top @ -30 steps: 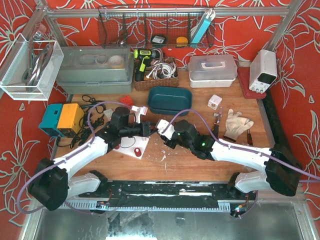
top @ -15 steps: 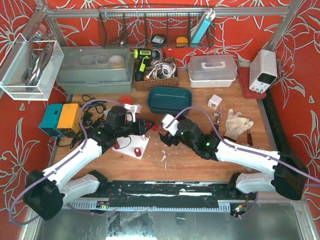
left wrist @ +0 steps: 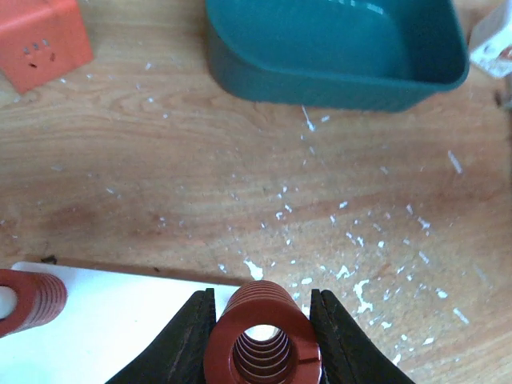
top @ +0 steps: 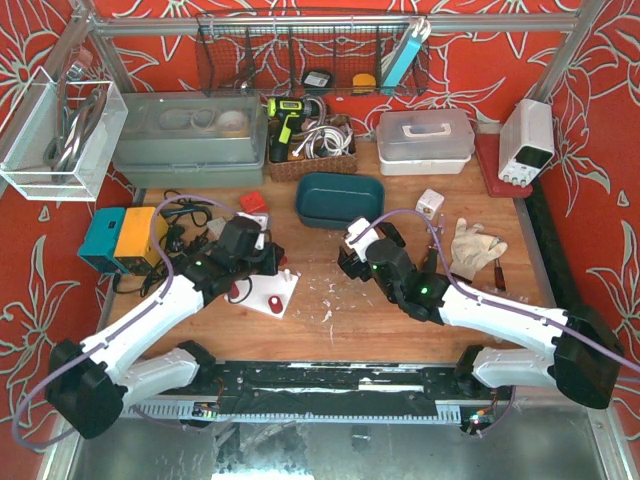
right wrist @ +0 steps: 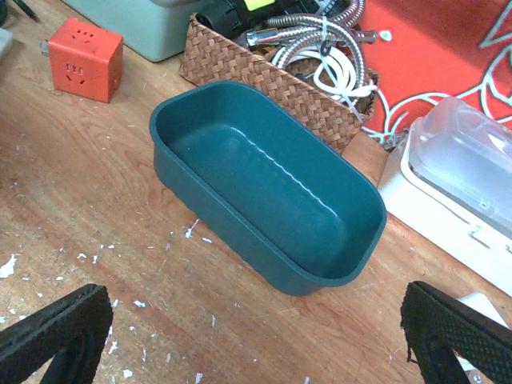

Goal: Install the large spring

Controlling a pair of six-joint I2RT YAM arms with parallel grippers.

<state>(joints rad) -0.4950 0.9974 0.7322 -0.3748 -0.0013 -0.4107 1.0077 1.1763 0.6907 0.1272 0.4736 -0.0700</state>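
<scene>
Left hand: your left hand [left wrist: 262,318] is clamped on the large spring [left wrist: 262,342], with one black finger [left wrist: 194,336] pressed against each flank of the coil.
Large spring: you look at it end-on in the left wrist view. It is a red coil with its open bore facing the camera, held at the right-hand corner of the white plate [left wrist: 120,316]. You cannot tell whether it touches the plate.
White plate: it lies flat on the table [left wrist: 160,168]. A second red coil [left wrist: 28,298] stands on it at the left edge of the view, well apart from the held spring.
Overhead position: your left hand [top: 272,262] sits at the far edge of the white plate [top: 283,288], left of the table's centre.
Right hand: your right hand [right wrist: 256,320] is spread wide and holds nothing. One ribbed finger [right wrist: 60,332] shows in each lower corner of the right wrist view.
Right hand location: from overhead it [top: 352,262] hangs over bare wood, near the teal tray [top: 340,200] and on its near side.
Teal tray: a rounded rectangular tray [right wrist: 188,196] with its interior bare. You see its outer wall [left wrist: 336,80] beyond the left hand as well.
Surroundings: an orange cube [right wrist: 84,60] rests left of the tray, and a wicker basket [right wrist: 264,80] of cables and hose sits just behind it. A white lidded box [right wrist: 472,192] sits to the tray's right.
Table surface: wood, flecked with white chips.
</scene>
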